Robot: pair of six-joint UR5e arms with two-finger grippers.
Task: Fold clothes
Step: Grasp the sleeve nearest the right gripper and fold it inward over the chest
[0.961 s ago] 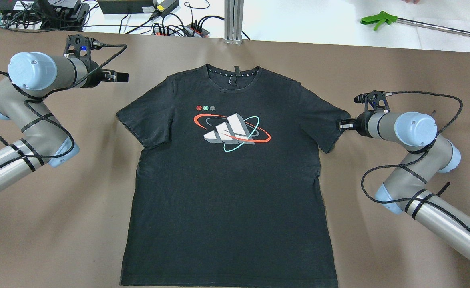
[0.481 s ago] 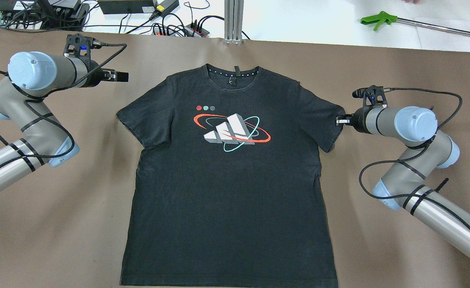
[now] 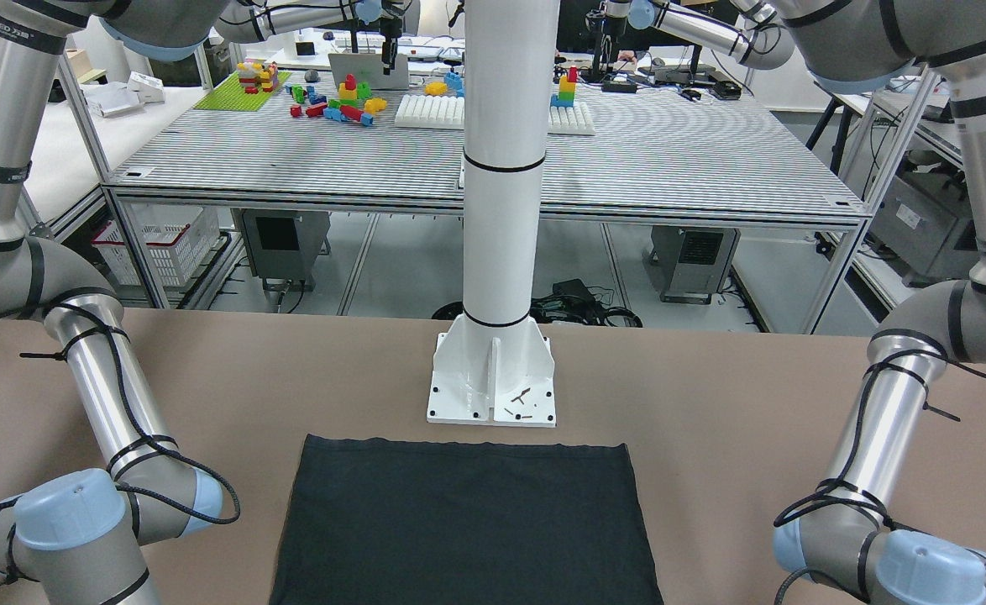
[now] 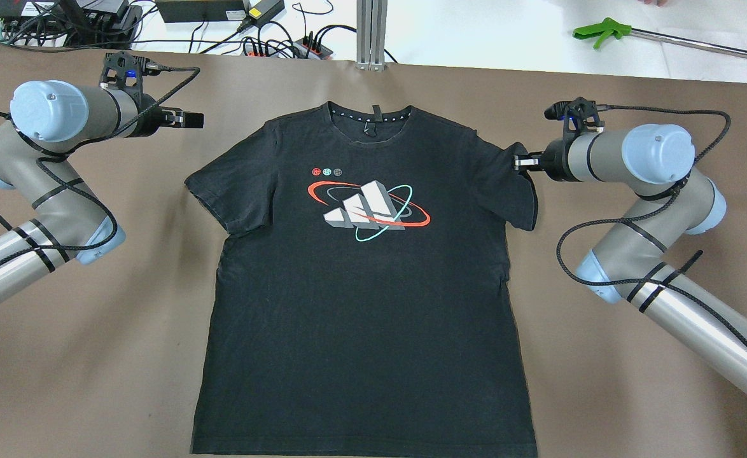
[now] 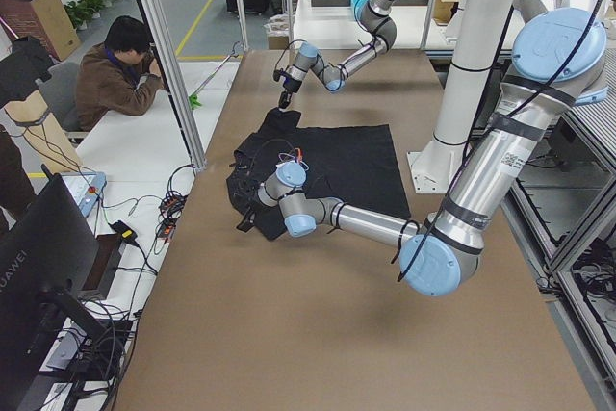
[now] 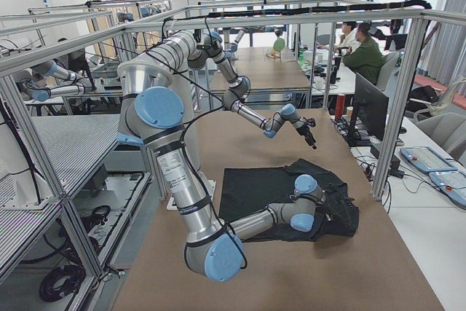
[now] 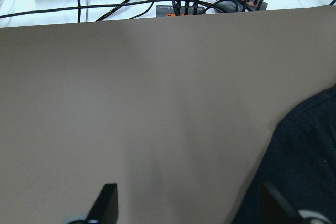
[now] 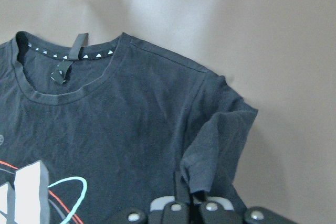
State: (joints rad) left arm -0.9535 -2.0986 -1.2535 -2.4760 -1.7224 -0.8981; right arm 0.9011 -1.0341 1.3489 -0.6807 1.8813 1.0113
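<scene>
T-shirt (image 4: pixel 361 305) bears a three-bar logo (image 4: pixel 364 213) with rings.

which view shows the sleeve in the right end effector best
The right wrist-mounted view: the sleeve is close up, its hem pinched in the right end effector. Overhead shows it lifted, but small. The side views show it small, unclear; front-facing shows only the lower part of the t-shirt; the left wrist view misses it.

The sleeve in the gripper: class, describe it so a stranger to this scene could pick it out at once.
A black T-shirt lies print up on the brown table. Go to its side by the right gripper: the sleeve there is pinched at the hem and bunched into a fold. The other sleeve lies flat, with the left gripper open and clear of it.
</scene>
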